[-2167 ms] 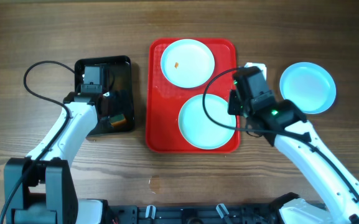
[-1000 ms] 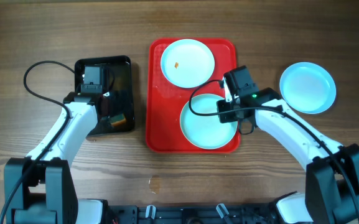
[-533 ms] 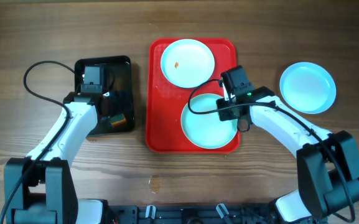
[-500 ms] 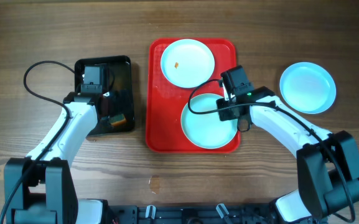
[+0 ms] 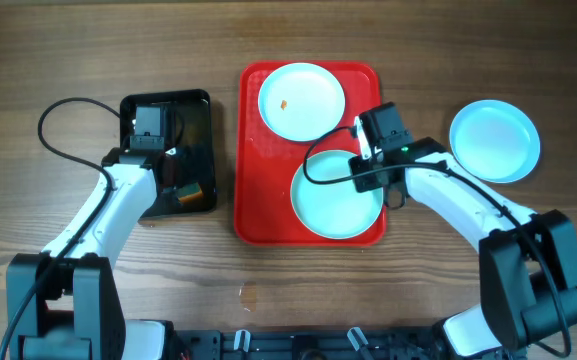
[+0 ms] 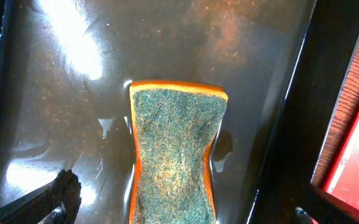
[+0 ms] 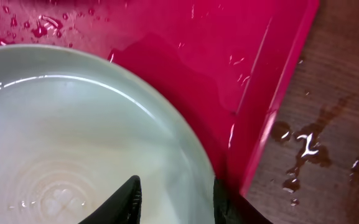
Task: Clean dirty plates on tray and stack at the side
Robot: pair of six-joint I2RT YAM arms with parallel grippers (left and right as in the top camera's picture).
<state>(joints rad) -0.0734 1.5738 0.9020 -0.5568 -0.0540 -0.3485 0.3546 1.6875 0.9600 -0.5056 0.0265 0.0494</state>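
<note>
The red tray (image 5: 251,150) holds two dirty plates. The far plate (image 5: 301,100) has an orange speck. The near plate (image 5: 328,200) is wet and pale. My right gripper (image 5: 365,176) is at its right rim. In the right wrist view the right gripper (image 7: 176,202) is open, one finger (image 7: 129,198) inside the plate (image 7: 73,155) and the other outside by the tray wall (image 7: 279,93). A third, light-blue plate (image 5: 495,140) lies on the table at the right. My left gripper (image 6: 182,210) hangs wide open astride the sponge (image 6: 176,149).
The black tray (image 5: 128,108) at the left holds the orange-and-green sponge (image 5: 190,193) in a film of water. Drops of water lie on the wood (image 7: 303,146) beside the red tray. A black cable (image 5: 58,125) loops off the left arm.
The right arm came down from above the tray's right edge, bringing its gripper to the near plate's right rim, then barely shifted. The left arm has not moved.
</note>
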